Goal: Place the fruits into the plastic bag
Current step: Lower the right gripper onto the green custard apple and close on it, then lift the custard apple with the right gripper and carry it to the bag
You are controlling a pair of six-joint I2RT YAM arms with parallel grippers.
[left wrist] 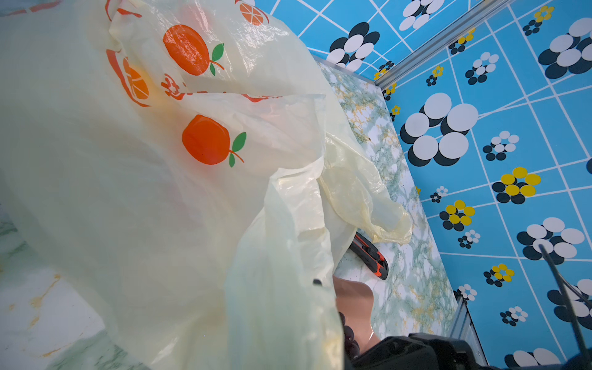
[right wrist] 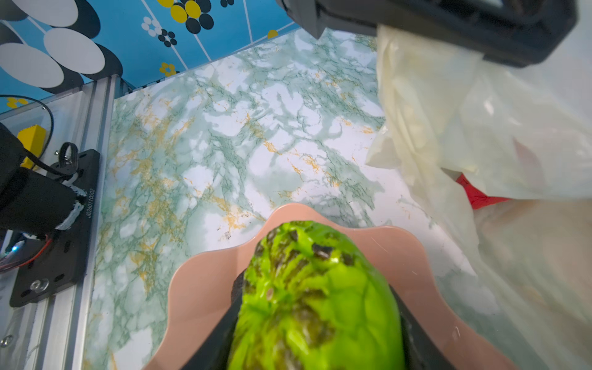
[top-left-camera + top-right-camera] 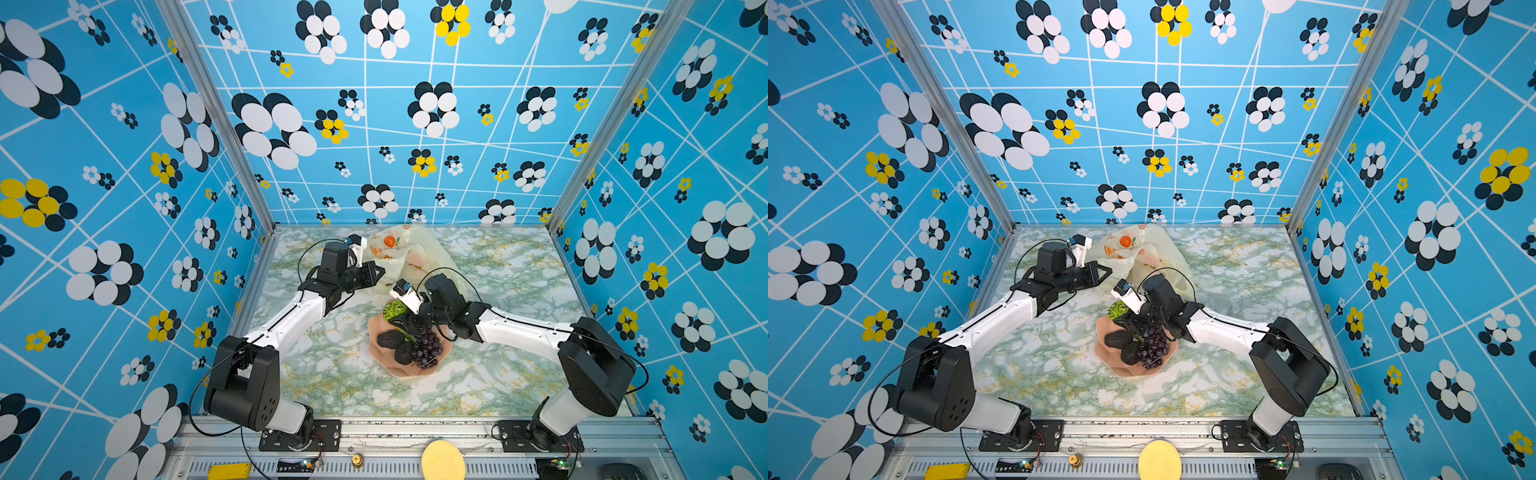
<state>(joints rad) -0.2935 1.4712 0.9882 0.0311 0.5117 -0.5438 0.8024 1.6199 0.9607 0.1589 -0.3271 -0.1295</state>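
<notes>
While the black fingers (image 2: 413, 333) of the right gripper (image 2: 320, 320) press on either flank of the bumpy green ball (image 2: 314, 272), about half closed and gripping it, the fruit sits over the scalloped rim of the pink dish (image 2: 205, 288) on the side nearest the plastic bag (image 2: 464, 121); whether it rests on the rim or hangs just clear of it cannot be told. In both top views the same ball (image 3: 394, 309) (image 3: 1118, 309) shows at the far edge of the dish (image 3: 399, 370) (image 3: 1124, 370), with the right gripper (image 3: 397, 316) (image 3: 1122, 316) reaching in across it. Deeper in the dish lie two rough black ovals (image 3: 390, 338) (image 3: 1130, 353), touching one another, and just beside them the dark purple grapes (image 3: 426, 347) (image 3: 1154, 347). The left gripper (image 3: 379, 273) (image 3: 1106, 272) is pinched flat on a fold of the bag's edge, and the right wrist view shows cream plastic hanging from it (image 2: 448, 28). The bag (image 3: 411, 253) (image 3: 1142, 257) lies crumpled on the marbled table (image 3: 498, 332) beyond the dish, toward the back wall, its orange prints uppermost. From the left wrist it fills most of the view (image 1: 160, 192), and a red-and-black utility knife (image 1: 371, 259) lies on the table partly under its loose edge, near the dish (image 1: 352, 298).
</notes>
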